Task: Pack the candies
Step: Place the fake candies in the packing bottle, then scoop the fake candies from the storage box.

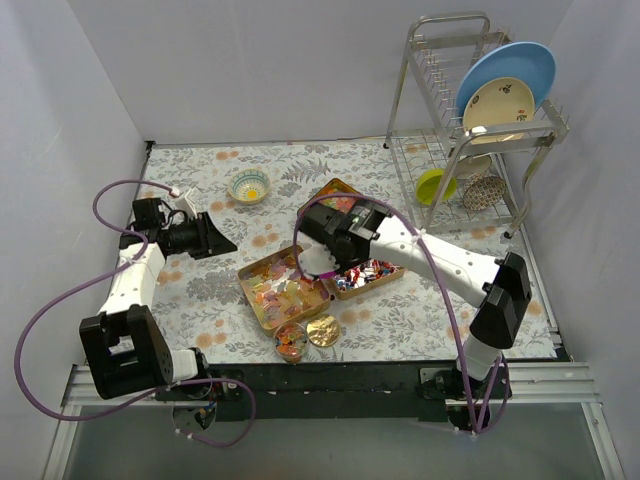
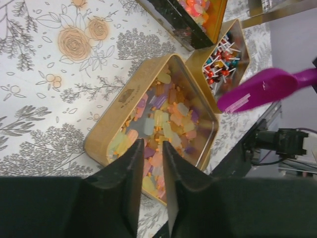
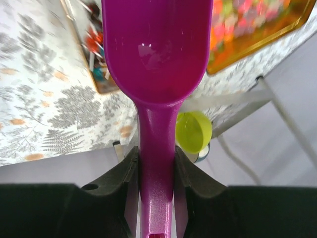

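Three gold tins hold the candies. Pale gummies [image 2: 163, 119] fill the near tin [image 1: 283, 288]. Red-blue-white wrapped pieces [image 2: 223, 62] fill the tin [image 1: 368, 274] to its right. Bright jellies [image 2: 198, 12] lie in the far tin [image 1: 335, 192]. My right gripper [image 3: 156, 158] is shut on the handle of the magenta scoop [image 3: 156, 49], whose bowl is empty and hangs above the wrapped pieces [image 3: 94, 44]. The scoop also shows in the left wrist view [image 2: 262, 89]. My left gripper [image 2: 153, 148] is empty, its fingers a narrow gap apart, to the left of the gummy tin.
A small round container with candies [image 1: 291, 342] and a round gold lid [image 1: 322, 331] lie near the front edge. A patterned bowl [image 1: 249, 184] stands at the back. A dish rack [image 1: 480, 120] with plates and a green bowl [image 1: 436, 184] stands at back right.
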You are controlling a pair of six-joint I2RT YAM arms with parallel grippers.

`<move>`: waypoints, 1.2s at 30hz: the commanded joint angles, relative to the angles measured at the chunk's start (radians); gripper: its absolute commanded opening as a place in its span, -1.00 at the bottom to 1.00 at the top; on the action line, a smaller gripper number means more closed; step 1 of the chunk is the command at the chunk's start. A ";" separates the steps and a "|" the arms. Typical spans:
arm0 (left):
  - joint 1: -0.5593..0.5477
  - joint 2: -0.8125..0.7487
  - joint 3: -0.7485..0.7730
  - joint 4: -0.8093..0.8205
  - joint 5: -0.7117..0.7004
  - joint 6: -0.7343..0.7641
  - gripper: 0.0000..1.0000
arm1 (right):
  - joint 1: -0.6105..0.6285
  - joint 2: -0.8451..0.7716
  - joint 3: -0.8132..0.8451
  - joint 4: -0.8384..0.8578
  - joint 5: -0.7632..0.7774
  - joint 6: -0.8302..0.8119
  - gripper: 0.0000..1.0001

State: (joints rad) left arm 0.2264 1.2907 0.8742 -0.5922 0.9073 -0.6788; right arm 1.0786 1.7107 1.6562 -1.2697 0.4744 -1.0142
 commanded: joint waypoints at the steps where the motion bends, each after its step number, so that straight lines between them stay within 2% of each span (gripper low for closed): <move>1: -0.024 0.004 0.003 0.008 0.087 0.028 -0.74 | -0.153 -0.077 -0.061 0.064 0.099 -0.204 -0.97; 2: -0.048 0.004 0.006 0.008 0.088 0.033 -0.86 | -0.179 -0.091 -0.093 0.079 0.118 -0.239 -0.97; 4: -0.076 0.007 0.009 0.006 0.076 0.042 -0.94 | -0.245 -0.102 -0.119 0.101 0.131 -0.320 -0.97; 8: -0.148 0.019 0.005 0.028 0.055 0.021 -0.95 | -0.307 -0.129 -0.165 0.124 0.171 -0.429 -0.97; 14: -0.167 0.027 -0.001 0.066 0.051 -0.008 -0.95 | -0.322 -0.178 -0.326 0.256 0.268 -0.612 -0.97; 21: -0.186 0.016 -0.040 0.063 0.047 -0.004 -0.95 | -0.322 -0.083 -0.302 0.214 0.331 -0.626 -0.97; 28: -0.190 -0.014 -0.060 0.069 0.045 -0.015 -0.95 | -0.310 0.004 -0.291 0.246 0.360 -0.646 -0.97; 36: -0.190 0.005 -0.058 0.069 0.058 -0.010 -0.95 | -0.200 0.053 -0.254 0.208 0.267 -0.581 -0.97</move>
State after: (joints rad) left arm 0.0391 1.3163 0.8192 -0.5373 0.9436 -0.6960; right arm 0.8150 1.7454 1.3666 -0.9962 0.7166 -1.2636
